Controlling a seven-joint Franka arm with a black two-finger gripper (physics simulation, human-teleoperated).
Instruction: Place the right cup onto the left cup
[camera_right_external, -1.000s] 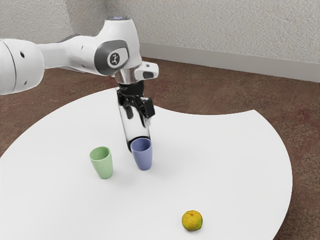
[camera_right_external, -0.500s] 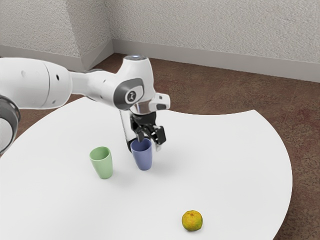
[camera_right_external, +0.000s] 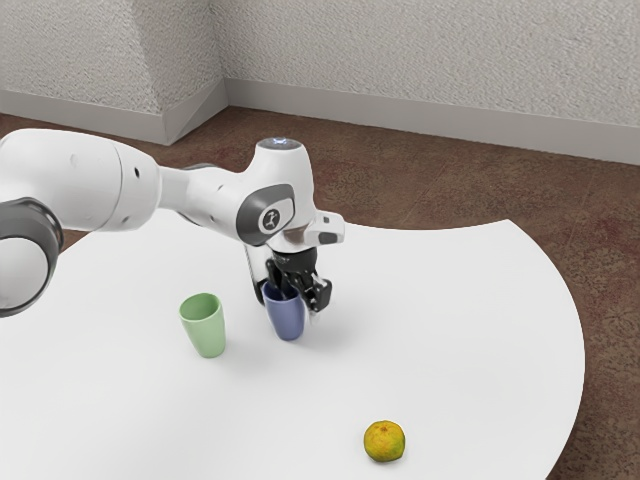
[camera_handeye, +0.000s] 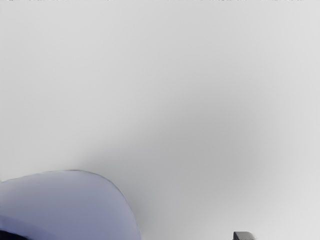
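While the green cup stands upright nearby, the gripper is down at the upright blue cup, jaws spread.

The exterior view stands well back at the side of the arm, looking slantwise down across the worktop to the wall along the top of its frame. The wrist view looks down from the arm's end, very near. Both share the blue cup, at the exterior frame's centre-left, and some worktop beside it.
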